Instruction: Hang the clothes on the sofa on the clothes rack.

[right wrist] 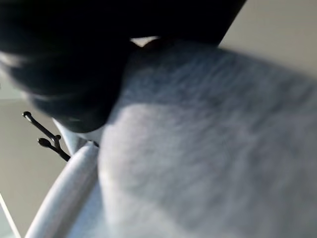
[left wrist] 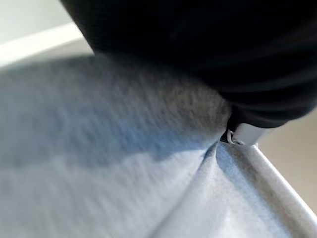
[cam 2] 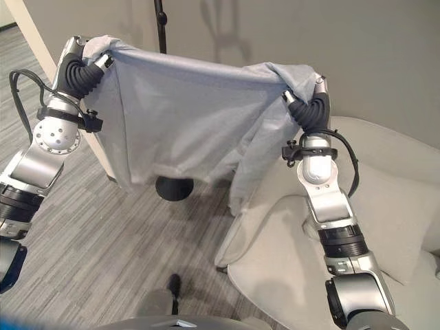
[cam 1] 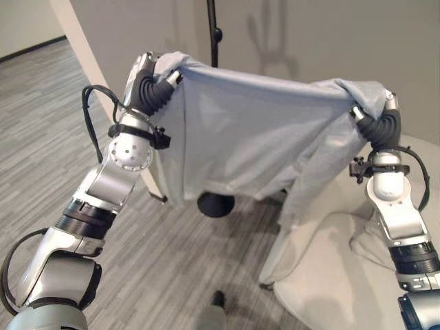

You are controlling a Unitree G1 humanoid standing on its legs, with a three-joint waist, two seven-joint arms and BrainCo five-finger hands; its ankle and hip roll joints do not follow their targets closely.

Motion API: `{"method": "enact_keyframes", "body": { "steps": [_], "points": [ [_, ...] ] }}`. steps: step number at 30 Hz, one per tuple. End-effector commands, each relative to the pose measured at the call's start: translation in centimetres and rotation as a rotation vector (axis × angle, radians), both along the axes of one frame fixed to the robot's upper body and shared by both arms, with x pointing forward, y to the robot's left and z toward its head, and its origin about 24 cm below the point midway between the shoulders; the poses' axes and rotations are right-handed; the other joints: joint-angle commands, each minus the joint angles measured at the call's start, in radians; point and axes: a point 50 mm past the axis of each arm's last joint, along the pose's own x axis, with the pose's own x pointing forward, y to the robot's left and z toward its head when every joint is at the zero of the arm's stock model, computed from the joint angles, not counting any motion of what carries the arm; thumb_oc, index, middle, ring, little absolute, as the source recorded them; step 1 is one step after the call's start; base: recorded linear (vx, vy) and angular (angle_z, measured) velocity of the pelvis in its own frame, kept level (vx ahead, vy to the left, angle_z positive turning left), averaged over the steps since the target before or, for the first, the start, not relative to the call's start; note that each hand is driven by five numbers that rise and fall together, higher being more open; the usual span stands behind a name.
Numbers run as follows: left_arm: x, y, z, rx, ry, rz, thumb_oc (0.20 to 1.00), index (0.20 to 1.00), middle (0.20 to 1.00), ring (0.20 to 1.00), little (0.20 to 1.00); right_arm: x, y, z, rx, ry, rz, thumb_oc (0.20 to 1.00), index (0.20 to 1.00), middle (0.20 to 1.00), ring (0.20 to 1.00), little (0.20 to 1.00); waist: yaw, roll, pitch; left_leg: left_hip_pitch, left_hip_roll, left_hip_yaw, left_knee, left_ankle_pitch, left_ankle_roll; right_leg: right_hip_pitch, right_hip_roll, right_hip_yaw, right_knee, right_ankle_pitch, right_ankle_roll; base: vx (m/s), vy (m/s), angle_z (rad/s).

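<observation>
A light grey-blue shirt [cam 1: 240, 130] hangs spread wide in the air between my two raised hands, its top edge pulled taut. My left hand [cam 1: 152, 86] is shut on the shirt's left upper corner, where the cloth [left wrist: 148, 188] bunches at a finger. My right hand [cam 1: 381, 127] is shut on the right upper corner, with a sleeve drooping below it. The cloth drapes over both hands and hides part of the fingers. Behind the shirt stands the black clothes rack: its pole [cam 1: 212, 27] rises above the cloth, its round base [cam 1: 216, 204] shows below the hem, and its hooks [right wrist: 44, 136] show beside my right hand.
A pale beige sofa [cam 2: 385, 206] fills the lower right, just under my right arm. A white wall corner [cam 1: 82, 55] runs down behind my left arm. Grey striped carpet [cam 1: 172, 261] lies open in front of the rack.
</observation>
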Motion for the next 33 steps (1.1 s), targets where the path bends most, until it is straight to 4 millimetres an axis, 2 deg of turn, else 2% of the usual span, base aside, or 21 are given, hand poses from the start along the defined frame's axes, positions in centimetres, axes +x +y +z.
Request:
{"method": "enact_keyframes", "body": {
  "steps": [1, 2, 3, 6, 9, 17, 19, 21, 22, 24, 26, 29, 30, 32, 33],
  "points": [
    [-0.3, -0.2, 2.1, 0.008, -0.097, 0.000, 0.200, 0.200, 0.200, 0.200, 0.200, 0.2, -1.6, 3.1, -0.038, -0.112, -0.051, 0.200, 0.200, 0.200, 0.200, 0.200, 0.012, 0.002, -0.106, -0.005, -0.046, 0.010, -0.050, -0.016, -0.097, -0.009, 0.174, -0.060, -0.207, -0.012, -0.067, 0.07, 0.220, -0.13],
    [-0.2, -0.1, 1.5, 0.005, -0.079, 0.007, 0.200, 0.200, 0.200, 0.200, 0.200, 0.2, -2.1, 2.8, -0.057, -0.103, -0.076, 0.200, 0.200, 0.200, 0.200, 0.200, 0.006, 0.004, -0.083, 0.005, -0.075, 0.003, -0.042, -0.029, -0.087, -0.012, 0.211, -0.053, -0.251, -0.015, -0.073, 0.11, 0.206, 0.13],
    [-0.1, -0.4, 1.5, 0.005, -0.079, 0.001, 0.200, 0.200, 0.200, 0.200, 0.200, 0.3, -2.1, 2.9, -0.058, -0.102, -0.072, 0.200, 0.200, 0.200, 0.200, 0.200, 0.000, 0.005, -0.081, 0.016, -0.084, -0.007, -0.043, -0.031, -0.086, -0.012, 0.222, -0.034, -0.263, -0.006, -0.077, 0.08, 0.118, 0.25],
    [-0.2, -0.6, 1.4, 0.006, -0.084, -0.012, 0.200, 0.200, 0.200, 0.200, 0.200, 0.3, -2.1, 3.1, -0.045, -0.103, -0.062, 0.200, 0.200, 0.200, 0.200, 0.200, -0.004, 0.009, -0.087, 0.041, -0.094, -0.018, -0.052, -0.037, -0.086, 0.014, 0.220, -0.036, -0.312, 0.033, -0.067, 0.12, 0.021, 0.41],
    [-0.3, -0.7, 1.2, 0.007, -0.078, -0.017, 0.200, 0.200, 0.200, 0.200, 0.200, 0.4, -1.9, 2.7, -0.042, -0.084, -0.050, 0.200, 0.200, 0.200, 0.200, 0.200, -0.020, 0.024, -0.108, 0.061, -0.095, -0.017, -0.060, -0.049, -0.071, 0.012, 0.216, -0.034, -0.314, 0.045, -0.055, 0.11, -0.002, 0.18],
    [-0.6, 0.1, 0.2, -0.005, -0.050, 0.006, 0.200, 0.200, 0.200, 0.200, 0.200, 0.5, -1.7, 1.7, -0.033, -0.040, -0.023, 0.200, 0.200, 0.200, 0.200, 0.200, -0.031, 0.033, -0.129, 0.091, -0.079, -0.012, -0.071, -0.067, -0.070, 0.029, 0.210, -0.040, -0.314, 0.031, -0.050, 0.06, -0.032, 0.05],
    [-0.7, 0.1, 0.2, -0.006, -0.048, 0.003, 0.200, 0.200, 0.200, 0.200, 0.200, 0.6, -1.5, 1.6, -0.024, -0.029, -0.007, 0.200, 0.200, 0.200, 0.200, 0.200, -0.032, 0.029, -0.122, 0.081, -0.078, -0.019, -0.037, -0.083, -0.068, 0.029, 0.205, -0.039, -0.314, 0.035, -0.049, -0.02, -0.043, 0.00],
    [-0.8, 0.0, 0.4, -0.006, -0.059, -0.006, 0.200, 0.200, 0.200, 0.200, 0.200, 0.6, -1.5, 1.7, -0.022, -0.034, 0.002, 0.200, 0.200, 0.200, 0.200, 0.200, -0.029, 0.018, -0.094, 0.029, -0.077, -0.034, 0.057, -0.105, -0.070, 0.031, 0.195, -0.042, -0.314, 0.038, -0.055, -0.08, -0.034, 0.01],
    [-0.9, -0.2, 0.5, -0.008, -0.065, -0.017, 0.200, 0.200, 0.200, 0.200, 0.200, 0.5, -1.6, 2.0, -0.028, -0.041, -0.001, 0.200, 0.200, 0.200, 0.200, 0.200, -0.032, 0.014, -0.076, -0.019, -0.075, -0.039, 0.119, -0.110, -0.080, 0.030, 0.189, -0.048, -0.314, 0.037, -0.058, -0.12, 0.007, 0.05],
    [-0.9, -0.4, 0.6, -0.015, -0.070, -0.031, 0.200, 0.200, 0.200, 0.200, 0.200, 0.4, -1.8, 2.4, -0.037, -0.052, -0.005, 0.200, 0.200, 0.200, 0.200, 0.200, -0.034, 0.012, -0.063, -0.056, -0.064, -0.040, 0.150, -0.104, -0.095, 0.030, 0.185, -0.054, -0.314, 0.037, -0.060, -0.05, 0.047, 0.24],
    [-0.9, -0.4, 1.0, -0.006, -0.080, -0.031, 0.200, 0.200, 0.200, 0.200, 0.200, 0.5, -1.9, 2.9, -0.052, -0.065, -0.013, 0.200, 0.200, 0.200, 0.200, 0.200, -0.030, 0.008, -0.058, -0.106, -0.019, -0.031, 0.124, -0.081, -0.102, 0.027, 0.174, -0.056, -0.314, 0.043, -0.051, 0.03, 0.137, 0.29],
    [-0.8, 0.1, 1.7, -0.004, -0.092, -0.012, 0.200, 0.200, 0.200, 0.200, 0.200, 0.5, -2.6, 3.3, -0.049, -0.079, -0.052, 0.200, 0.200, 0.200, 0.200, 0.200, -0.035, -0.006, -0.050, -0.204, 0.107, -0.027, -0.021, -0.013, -0.133, 0.026, 0.151, -0.047, -0.310, 0.006, -0.031, 0.14, 0.272, 0.04],
    [-0.8, 0.1, 1.8, -0.010, -0.093, -0.012, 0.200, 0.200, 0.200, 0.200, 0.200, 0.5, -2.9, 3.3, -0.041, -0.083, -0.065, 0.200, 0.200, 0.200, 0.200, 0.200, -0.036, -0.004, -0.051, -0.213, 0.131, -0.026, -0.055, -0.001, -0.141, 0.038, 0.150, -0.044, -0.309, -0.010, -0.027, 0.13, 0.226, 0.25],
    [-0.8, 0.1, 1.9, -0.012, -0.094, -0.011, 0.200, 0.200, 0.200, 0.200, 0.200, 0.5, -3.0, 3.3, -0.038, -0.085, -0.073, 0.200, 0.200, 0.200, 0.200, 0.200, -0.035, 0.000, -0.052, -0.224, 0.148, -0.026, -0.067, 0.006, -0.151, 0.049, 0.150, -0.043, -0.307, -0.020, -0.027, 0.15, 0.226, 0.19],
    [-0.7, 0.1, 1.8, -0.015, -0.090, -0.013, 0.200, 0.200, 0.200, 0.200, 0.200, 0.3, -3.5, 3.3, -0.033, -0.094, -0.095, 0.200, 0.200, 0.200, 0.200, 0.200, -0.036, 0.014, -0.058, -0.242, 0.168, -0.017, -0.076, 0.009, -0.164, 0.077, 0.139, -0.043, -0.304, -0.042, -0.021, 0.25, 0.453, -0.14]
  ]
}}
